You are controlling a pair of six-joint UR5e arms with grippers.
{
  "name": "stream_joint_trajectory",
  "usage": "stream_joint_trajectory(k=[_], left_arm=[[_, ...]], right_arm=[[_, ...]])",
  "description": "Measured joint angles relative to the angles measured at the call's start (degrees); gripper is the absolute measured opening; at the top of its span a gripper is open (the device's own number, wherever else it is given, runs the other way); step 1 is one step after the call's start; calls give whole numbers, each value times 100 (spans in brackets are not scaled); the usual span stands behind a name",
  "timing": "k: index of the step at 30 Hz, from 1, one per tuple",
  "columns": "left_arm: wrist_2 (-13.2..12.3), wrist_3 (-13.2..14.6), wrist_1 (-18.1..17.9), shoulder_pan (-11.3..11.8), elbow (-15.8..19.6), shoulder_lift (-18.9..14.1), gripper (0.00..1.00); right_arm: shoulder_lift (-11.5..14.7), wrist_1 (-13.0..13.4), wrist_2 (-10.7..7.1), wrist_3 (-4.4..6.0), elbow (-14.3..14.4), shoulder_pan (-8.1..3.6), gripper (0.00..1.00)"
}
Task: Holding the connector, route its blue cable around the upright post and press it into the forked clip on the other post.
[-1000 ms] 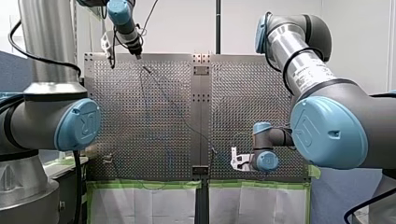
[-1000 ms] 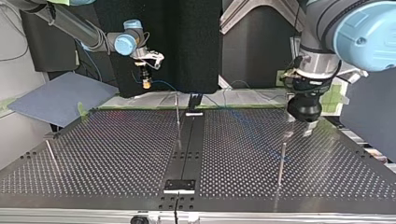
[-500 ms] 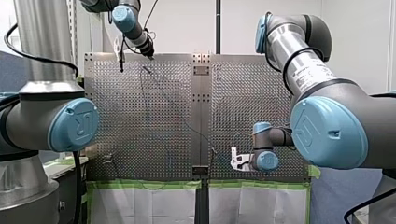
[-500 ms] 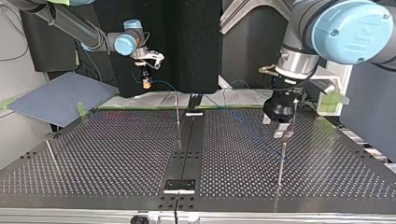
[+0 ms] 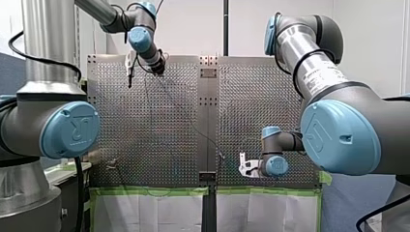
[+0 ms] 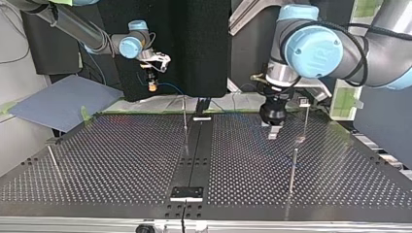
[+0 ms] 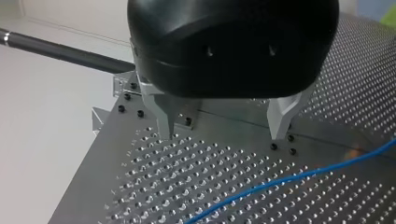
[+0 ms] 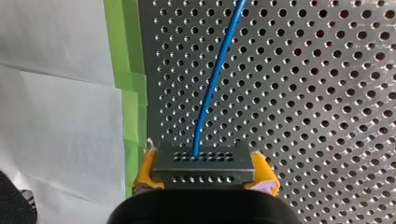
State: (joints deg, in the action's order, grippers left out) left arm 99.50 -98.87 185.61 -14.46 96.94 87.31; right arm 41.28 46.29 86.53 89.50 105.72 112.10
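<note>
The connector sat clamped between the yellow pads of my right gripper, upper left in the top view, anchoring the blue cable. My left gripper hung over that cable, jaws wide and empty, seemingly ready to guide it.

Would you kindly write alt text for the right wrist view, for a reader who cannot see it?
My right claw, with yellow pads, is shut on a grey connector, and a blue cable runs from it out over the perforated table. Green tape and white paper lie beside the table's edge.
</note>
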Motion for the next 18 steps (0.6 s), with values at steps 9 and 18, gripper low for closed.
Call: stream_joint_trajectory(k=[9,18], left_arm=[[421,421,-423,-156,-10,377,98],[942,942,-943,-200,-11,575,98]], right_arm=[[0,16,5,23,-3,1,0],[0,30,5,25,-2,1,0]])
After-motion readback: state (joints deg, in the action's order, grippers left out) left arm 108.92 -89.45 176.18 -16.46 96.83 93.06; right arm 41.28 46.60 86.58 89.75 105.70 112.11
